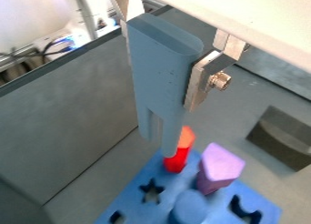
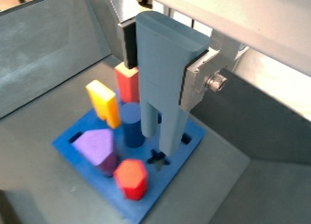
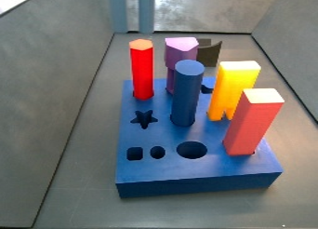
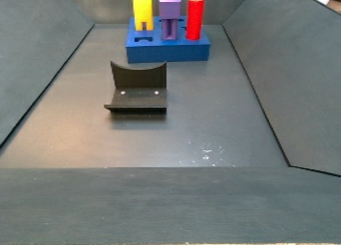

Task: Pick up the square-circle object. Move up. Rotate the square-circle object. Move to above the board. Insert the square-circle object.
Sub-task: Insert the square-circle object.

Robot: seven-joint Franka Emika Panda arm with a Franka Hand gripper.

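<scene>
Wrist views both show you the gripper (image 1: 165, 77) high over the board (image 2: 183, 153), its fingers (image 1: 202, 80) clamped on the square-circle object (image 1: 162, 73). You can see one silver plate pressed flat against the block's broad upper body; the opposite plate shows at the block's left side. The block hangs upright with its two narrow prongs pointing down, their ends clear of the blue slab, with open air between them and the pegs below.

Look under the prongs in a wrist view and you find the red hexagonal peg (image 1: 180, 147), the purple peg (image 1: 220, 167), the round top of the dark blue cylinder (image 1: 195, 209) and the star hole (image 1: 151, 188). A wrist view also gives you the yellow peg (image 2: 104, 102) and the orange-red rectangular peg (image 2: 126, 83) standing on the slab behind the hanging block.

A side view shows you the board close up: red peg (image 3: 141, 68), purple peg (image 3: 183, 52), dark blue cylinder (image 3: 187, 93), yellow peg (image 3: 232, 88) and orange-red peg (image 3: 255, 121) all upright. The small square hole (image 3: 134, 154), small round hole (image 3: 156, 153) and large oval hole (image 3: 192, 150) are open along the near edge, the star hole in the row behind.

A side view places the fixture (image 4: 138, 88) on the floor, well apart from the board (image 4: 170, 50) at the far end. You cannot see the gripper in either side view.
</scene>
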